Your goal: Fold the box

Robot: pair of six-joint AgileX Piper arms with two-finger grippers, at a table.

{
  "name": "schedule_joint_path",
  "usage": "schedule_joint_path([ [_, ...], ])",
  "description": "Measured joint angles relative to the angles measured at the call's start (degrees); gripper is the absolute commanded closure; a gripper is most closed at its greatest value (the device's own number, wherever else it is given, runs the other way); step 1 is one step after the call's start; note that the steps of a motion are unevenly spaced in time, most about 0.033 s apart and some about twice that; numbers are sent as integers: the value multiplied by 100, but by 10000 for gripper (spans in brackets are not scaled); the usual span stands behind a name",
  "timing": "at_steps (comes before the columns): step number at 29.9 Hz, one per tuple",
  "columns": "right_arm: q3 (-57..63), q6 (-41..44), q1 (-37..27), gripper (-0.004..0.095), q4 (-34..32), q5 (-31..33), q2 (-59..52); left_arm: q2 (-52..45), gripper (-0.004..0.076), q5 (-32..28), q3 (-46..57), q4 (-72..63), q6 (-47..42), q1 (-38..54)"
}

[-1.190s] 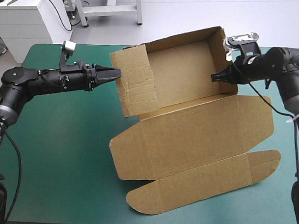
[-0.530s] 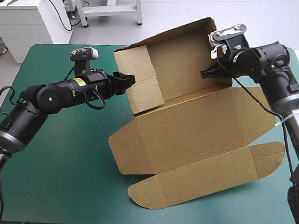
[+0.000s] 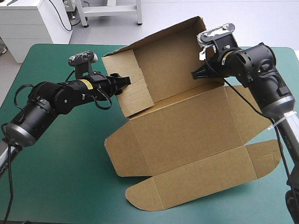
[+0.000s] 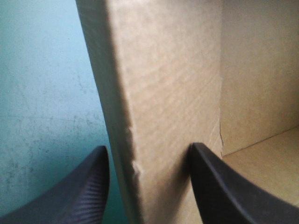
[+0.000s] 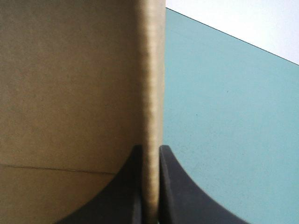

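The right gripper [image 3: 194, 74] clamps the 2 o'clock wall of the box [image 3: 188, 138] upright — the left gripper [image 3: 123, 82], jaws spread, straddles the 10 o'clock wall, presumably steadying it.

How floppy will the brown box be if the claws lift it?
Probably fairly stiff: the box wall stands straight though the right claw pinches only its edge. Likely light, as the board looks thin edge-on. The creased flaps may swing down.
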Motion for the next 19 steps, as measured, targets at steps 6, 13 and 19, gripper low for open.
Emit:
schedule_joint_path([
  [6,0,65,0,913,-88,0,0,-5,352,-194,182,1199,-1359,-625],
  [13,0,115,0,913,-153,0,0,0,352,-161,607,4130,-4309,-1695],
  [19,0,139,0,913,-208,0,0,0,358,-39,664,5172,-5322,-1992],
])
